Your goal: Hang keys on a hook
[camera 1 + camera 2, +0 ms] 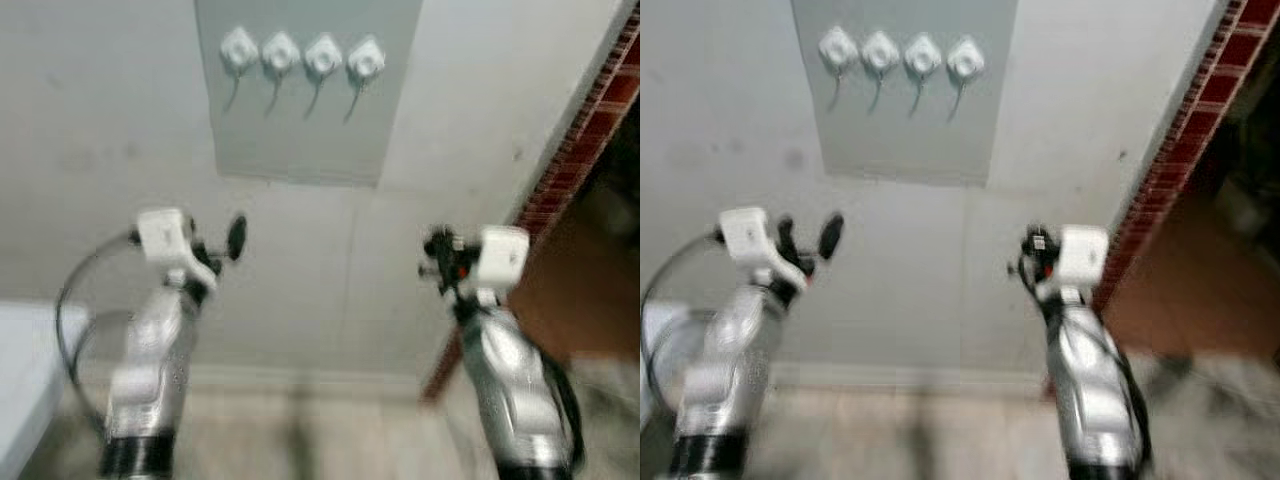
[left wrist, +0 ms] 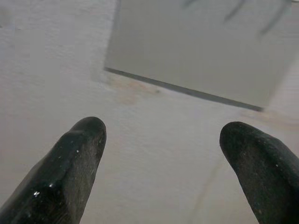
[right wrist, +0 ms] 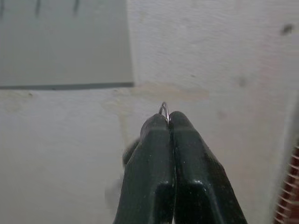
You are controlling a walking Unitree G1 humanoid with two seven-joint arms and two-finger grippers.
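A grey panel (image 1: 300, 120) on the white wall carries a row of several white hooks (image 1: 301, 55) with thin metal prongs hanging down. My right gripper (image 1: 437, 255) is raised in front of the wall, below and right of the panel. Its fingers (image 3: 168, 135) are shut on a thin metal key ring (image 3: 164, 109) whose top loop pokes out between the tips; the keys themselves are hidden. My left gripper (image 1: 222, 245) is raised below the panel's left edge, open and empty, its two fingertips (image 2: 84, 140) spread wide.
A red brick wall edge (image 1: 585, 130) runs down the right side beside a dark doorway. A white surface (image 1: 25, 370) sits at the lower left. A skirting board (image 1: 300, 380) meets the pale floor below the wall.
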